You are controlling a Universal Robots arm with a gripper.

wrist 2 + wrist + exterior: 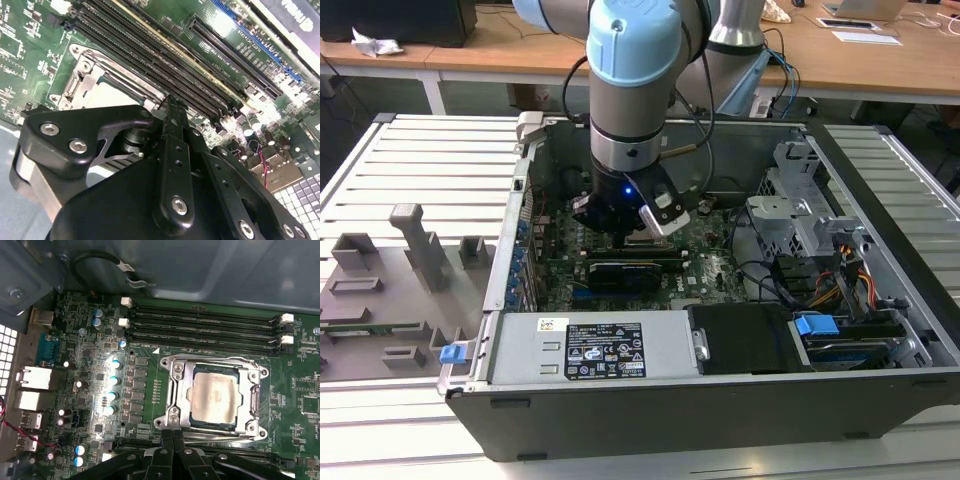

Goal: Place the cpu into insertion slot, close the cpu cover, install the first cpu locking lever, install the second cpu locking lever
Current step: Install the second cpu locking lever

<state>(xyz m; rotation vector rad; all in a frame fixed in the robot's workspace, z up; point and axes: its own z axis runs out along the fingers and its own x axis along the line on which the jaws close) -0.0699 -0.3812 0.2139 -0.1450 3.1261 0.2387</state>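
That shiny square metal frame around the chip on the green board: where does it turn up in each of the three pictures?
Exterior view: the cpu cover is hidden under the gripper, low over the green board.
First wrist view: the cpu cover lies flat, framing the cpu.
Second wrist view: its corner peeks out beyond the gripper.
Shared landmark: the long black memory slots beside the cover in both wrist views.

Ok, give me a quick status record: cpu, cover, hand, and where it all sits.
cpu: seated in the slot, pale metal top showing
cover: lying down over the slot, framing the cpu
hand: fingers together, holding nothing, tips at the cover's edge
hand in exterior view: low over the motherboard inside the open case
memory slots: beside the slot, looking unfilled
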